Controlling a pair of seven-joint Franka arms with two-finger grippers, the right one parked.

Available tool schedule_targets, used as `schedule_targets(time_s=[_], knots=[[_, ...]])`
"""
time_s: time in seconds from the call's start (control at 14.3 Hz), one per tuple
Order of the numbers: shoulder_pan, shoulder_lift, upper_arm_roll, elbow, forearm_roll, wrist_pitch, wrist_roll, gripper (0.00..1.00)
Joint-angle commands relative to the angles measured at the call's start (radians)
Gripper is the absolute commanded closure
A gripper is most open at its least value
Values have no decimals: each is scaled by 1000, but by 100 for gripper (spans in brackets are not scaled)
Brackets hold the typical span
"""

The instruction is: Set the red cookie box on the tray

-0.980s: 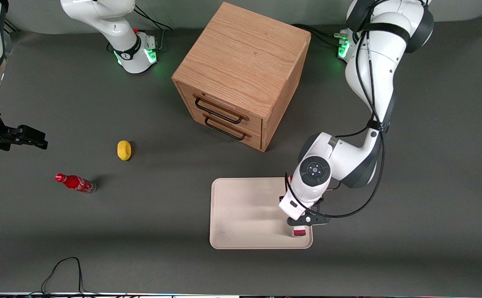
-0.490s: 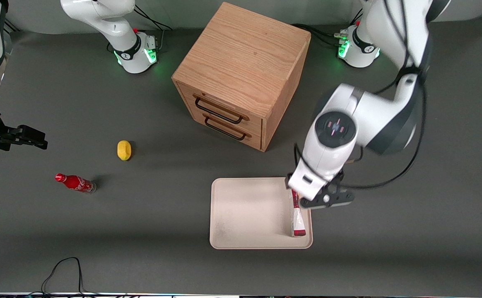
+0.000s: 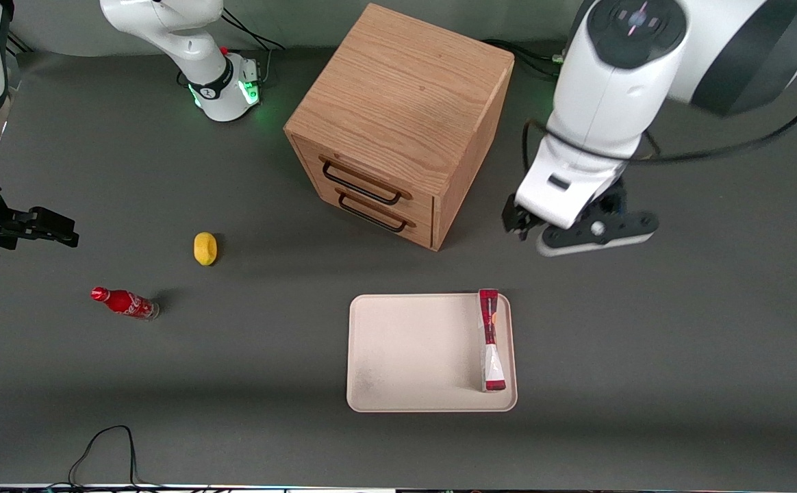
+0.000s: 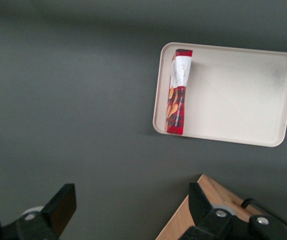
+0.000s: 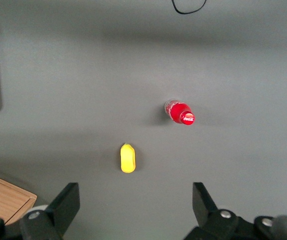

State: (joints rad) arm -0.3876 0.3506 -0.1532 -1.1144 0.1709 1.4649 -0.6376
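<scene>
So the red cookie box (image 3: 489, 340) is sitting on the tray (image 3: 412, 352), lying flat along the short edge that's toward the working arm's end of the bench (image 3: 679, 356). In the front view that puts it lower center-right of the frame, running lengthwise from the tray's upper corner down nearly to its lower one. One end of the box looks a bit propped up against the rim; the rest rests on the tray surface. The wrist cam shows the same thing: box (image 4: 177, 92) hugging one short side of the tray (image 4: 233, 90), red patterned half and a pale printed half visible.

The end effector (image 3: 518, 226) is up high and well clear of the box, hanging in the right part of the front view, upper than the tray in the frame, next to the wooden drawer cabinet (image 3: 398, 123). Its two fingers (image 4: 61, 205) are spread wide apart with nothing between them, just bench and a corner of the wooden cabinet showing in the gap.

Other stuff: a small red cola bottle (image 3: 124, 302) lying on its side and a yellow lemon-ish thing (image 3: 205, 248), both at the left of the front view, toward the parked arm's end, well apart from the tray. The cabinet has two drawers with dark handles (image 3: 365, 195), both closed.
</scene>
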Motion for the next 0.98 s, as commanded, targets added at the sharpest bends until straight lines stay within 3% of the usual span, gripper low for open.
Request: schedule_targets(time_s=[0.0,0.21,0.56,0.91], knots=[[85,-100,6,-134,-59,-9,94,0],[186,-215,7,-292,-100,40,194,0],[277,-304,11,-478,-102,143,255,0],[391,-326,53,-499,-166,149,418,0]])
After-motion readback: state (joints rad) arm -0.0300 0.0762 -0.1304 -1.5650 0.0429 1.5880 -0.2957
